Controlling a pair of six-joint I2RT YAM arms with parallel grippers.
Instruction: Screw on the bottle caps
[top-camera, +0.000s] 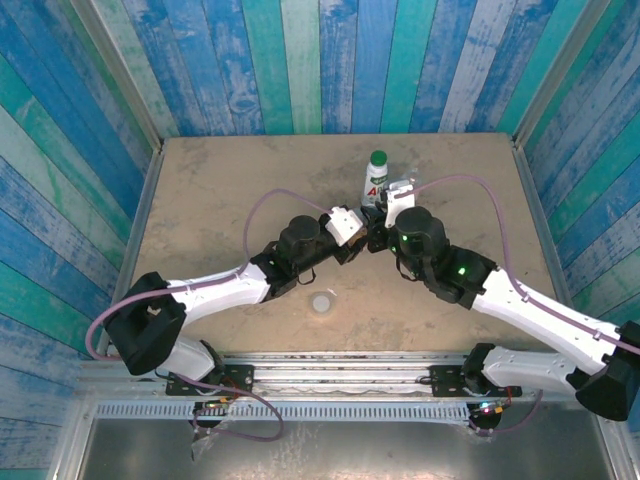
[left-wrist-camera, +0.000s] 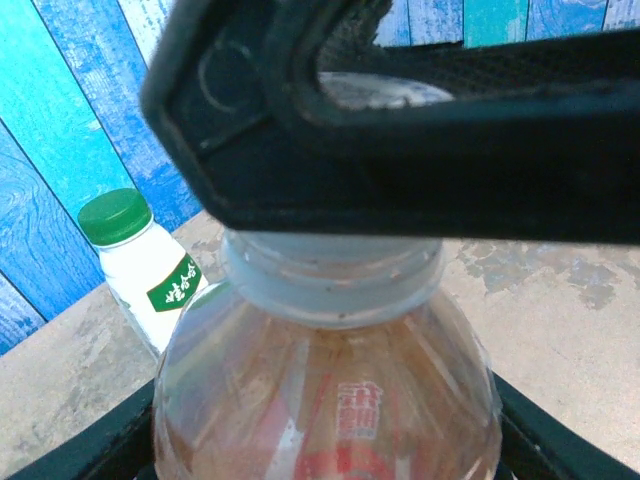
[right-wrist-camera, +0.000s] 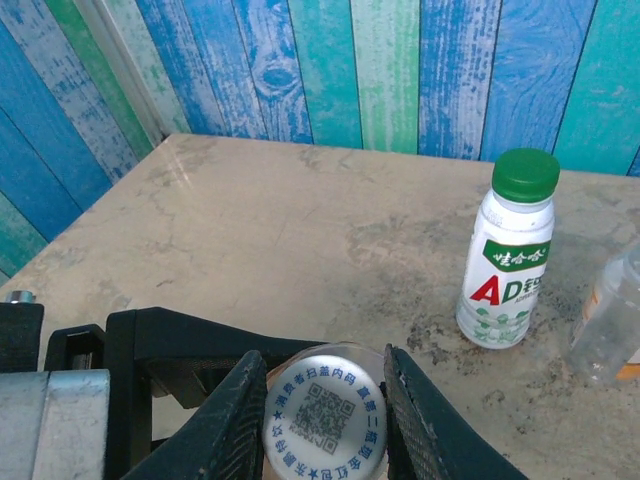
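Although the top view hides both grips, the left wrist view shows left gripper (left-wrist-camera: 330, 455) clasping amber bottle (left-wrist-camera: 330, 370). Right wrist view has right gripper (right-wrist-camera: 325, 422) clenched on its printed cap (right-wrist-camera: 325, 410).

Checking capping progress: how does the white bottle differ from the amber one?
The white bottle is opaque, green-capped; the amber bottle is clear, with a pale grey cap. The white bottle stands free on the table; the amber bottle sits in the left gripper, its cap pinched by the right gripper. The white one is upright; the amber one is tilted.
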